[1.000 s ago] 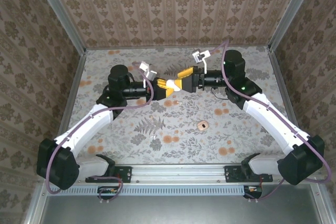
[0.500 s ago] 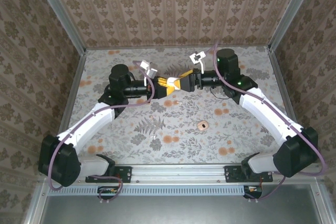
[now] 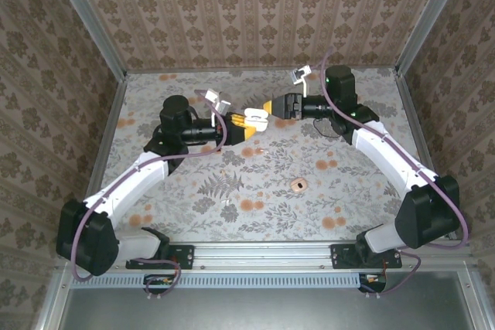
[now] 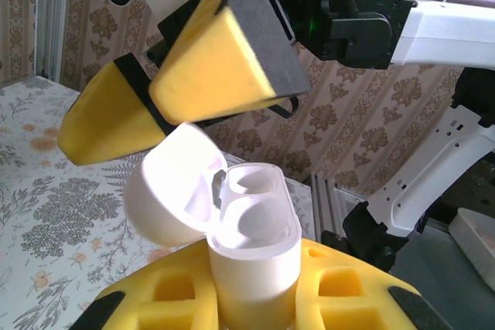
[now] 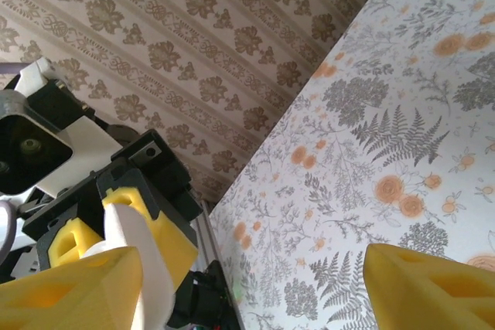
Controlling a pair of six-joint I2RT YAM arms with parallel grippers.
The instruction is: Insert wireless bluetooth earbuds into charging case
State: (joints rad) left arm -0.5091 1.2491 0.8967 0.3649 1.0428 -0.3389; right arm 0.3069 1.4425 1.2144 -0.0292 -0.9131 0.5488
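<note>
The left tool (image 3: 249, 124) clamps the charging case (image 4: 255, 260), lid (image 4: 166, 191) open, long axis aimed at the right tool (image 3: 270, 106), whose parted jaws hover beside the lid.

- The right gripper (image 5: 254, 272) holds its yellow fingers (image 5: 62, 291) spread wide, one at each lower corner.
- At lower left, the left gripper (image 5: 116, 218) clamps the white charging case (image 5: 155, 284).
- The floral table (image 5: 402, 113) stretches beyond, with patterned wallpaper (image 5: 193, 36) behind.

Glossy white charging case (image 4: 254, 264), hinged open, upright in left claw (image 3: 244, 124).
</note>
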